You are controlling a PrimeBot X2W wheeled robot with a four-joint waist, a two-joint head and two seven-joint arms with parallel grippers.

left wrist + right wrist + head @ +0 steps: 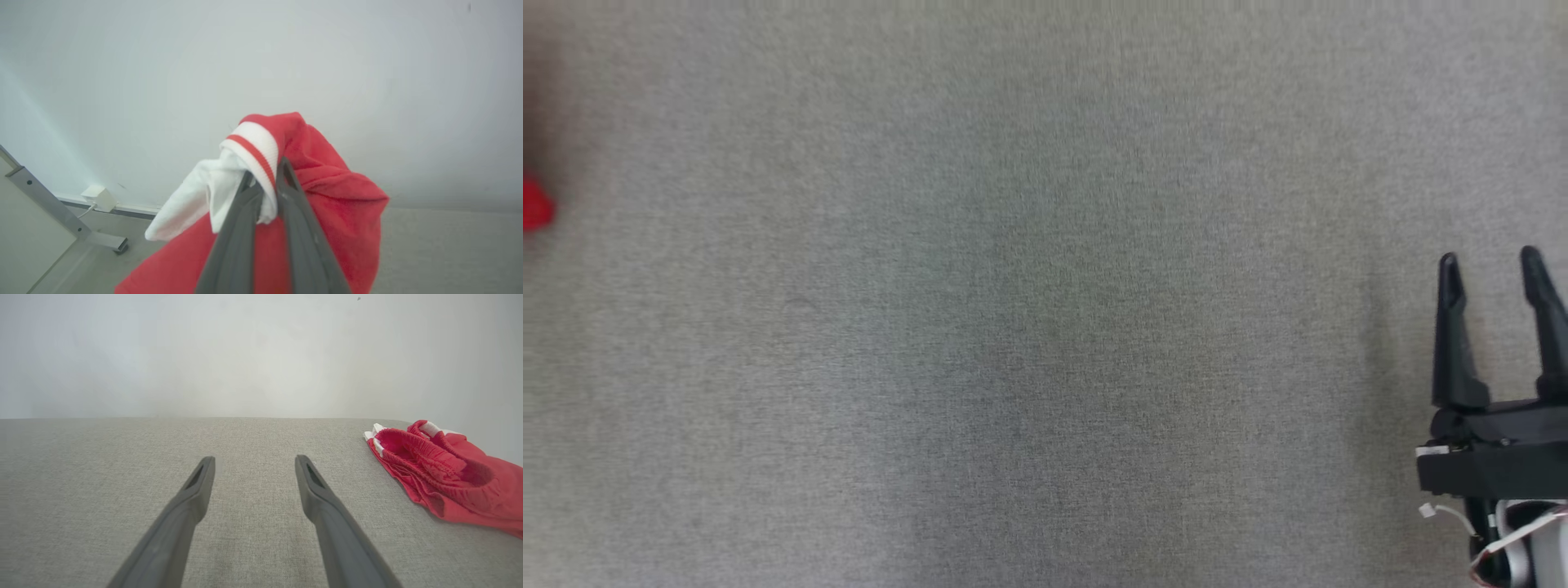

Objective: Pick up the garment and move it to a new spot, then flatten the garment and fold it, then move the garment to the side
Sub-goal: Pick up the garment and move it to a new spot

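- the left tool (265, 173) is closed on the garment (335, 192): its two fingers (300, 220) stand close together, with the white band with a red stripe pinched between them.
- i judge the band is taken because it is thicker and firmer than the thin red cloth, so it should slip less in a lift.
- the red cloth is bunched around and behind the fingers, so the grip holds a gathered part, not one clean layer.
- from the right wrist, another red garment lies crumpled on the grey surface (245, 539), close to the edge on the wall side, with the elastic waist open upward. the held garment is lifted already.
- in the head view a small red part of the held garment shows at the left border, well apart from the right tool (1490, 261).
- the right tool is open, its fingers spread with nothing between them, over bare surface. i judge it stays aside so the middle is free as the new spot.
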